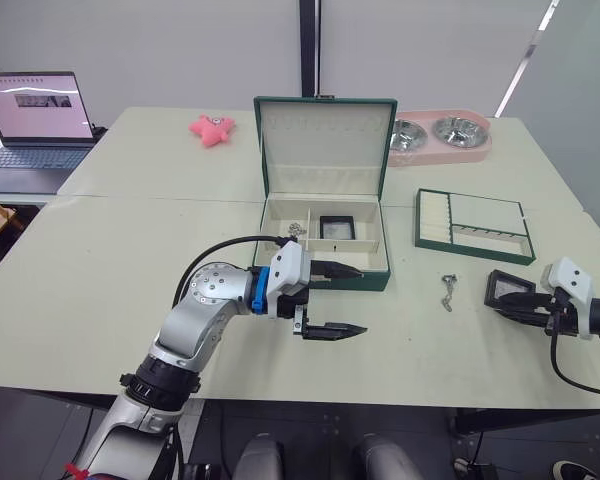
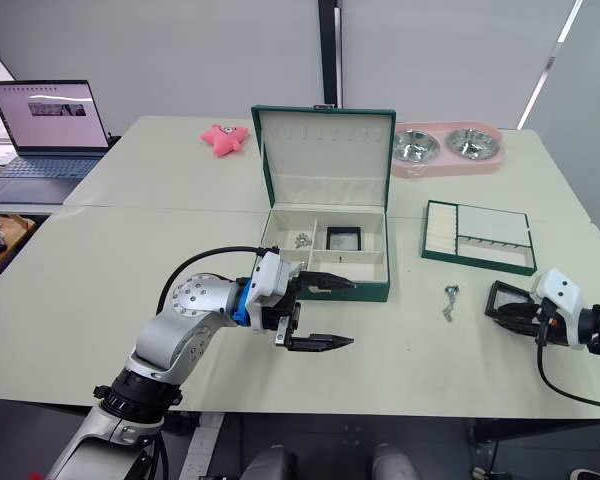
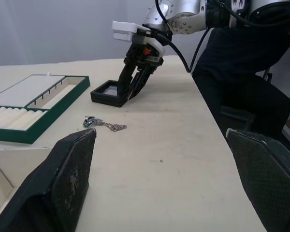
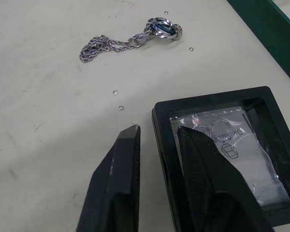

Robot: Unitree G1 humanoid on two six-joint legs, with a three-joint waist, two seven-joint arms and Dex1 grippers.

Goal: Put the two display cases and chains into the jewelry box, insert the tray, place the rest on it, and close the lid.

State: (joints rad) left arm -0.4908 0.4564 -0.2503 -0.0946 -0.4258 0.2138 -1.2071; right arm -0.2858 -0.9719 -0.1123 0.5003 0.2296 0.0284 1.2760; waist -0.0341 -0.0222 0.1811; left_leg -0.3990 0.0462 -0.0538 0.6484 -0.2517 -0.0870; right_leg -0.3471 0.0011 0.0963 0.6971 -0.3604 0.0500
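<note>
Dark green jewelry box [image 1: 325,262] with cream lining; green-rimmed cream tray [image 1: 473,226]; black display case [image 4: 227,154] with grey window; silver chain [image 4: 128,39]; pale green counter [image 1: 100,280]; pink toy [image 1: 211,129].

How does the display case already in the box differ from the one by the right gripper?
The display case in the jewelry box lies flat in a middle compartment, untouched; the display case on the table lies outside the box, near the tray. The right gripper straddles the table case's edge, one finger over its window, one outside, while the left gripper hangs open in front of the box, clear of the boxed case. Both are square black frames with pale windows.
</note>
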